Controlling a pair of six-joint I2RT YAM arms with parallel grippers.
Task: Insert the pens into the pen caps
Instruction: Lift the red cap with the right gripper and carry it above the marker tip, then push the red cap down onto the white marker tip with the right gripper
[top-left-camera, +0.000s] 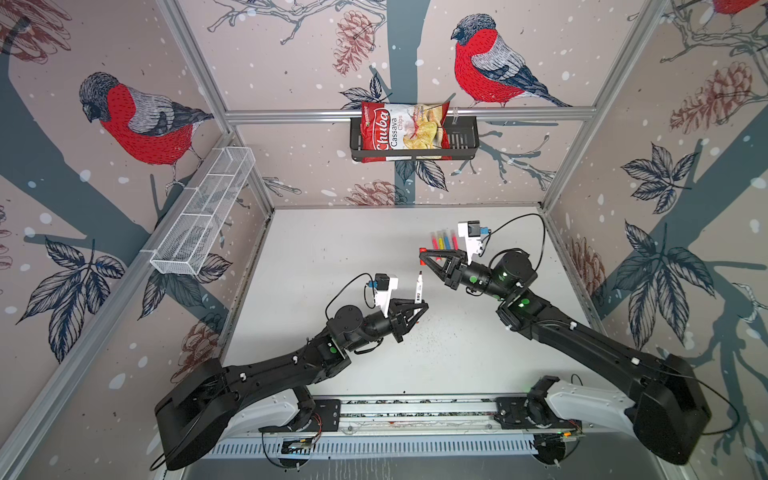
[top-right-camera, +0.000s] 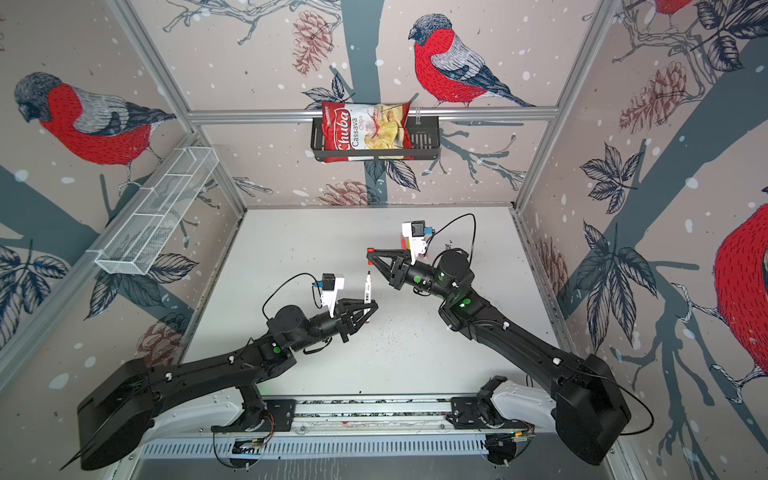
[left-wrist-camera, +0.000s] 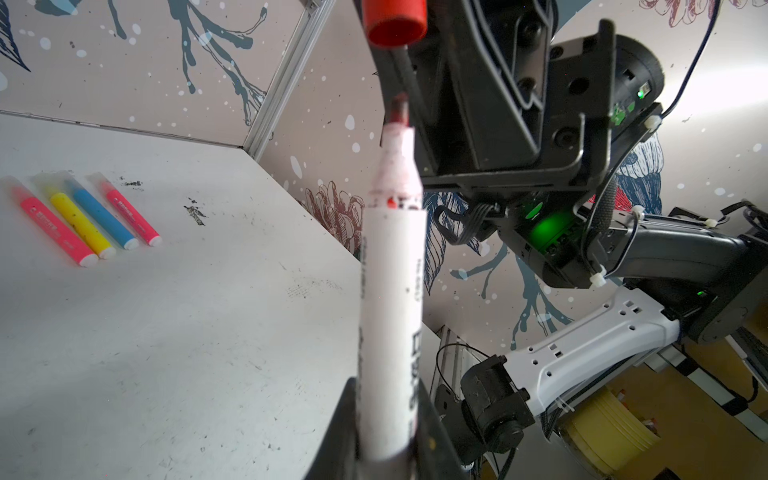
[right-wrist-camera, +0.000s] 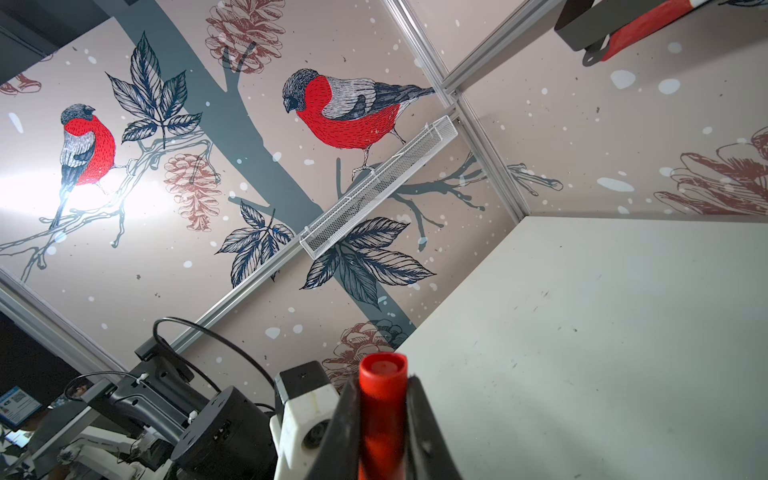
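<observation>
**Marker in one gripper, cap in the other, not joined yet**

The left gripper (top-left-camera: 420, 308) is raised off the scuffed white tabletop (top-left-camera: 332, 257), clamped on the thick white-barrelled marker with the red tip (top-left-camera: 418, 289), tip up. The right gripper (top-left-camera: 422, 254) reaches in and pinches the short solid red plastic cap (top-left-camera: 422, 249), just beside the row of four slim markers (top-left-camera: 444, 239). The white marker sits nearer the robot's base than that row.

Bird-print walls all round.

The left wrist view shows the row (left-wrist-camera: 83, 220) clearly: pink, yellow, blue, pink, lying flat with translucent caps on. It also shows the cap's (left-wrist-camera: 395, 20) open mouth facing the tip, apart.
</observation>
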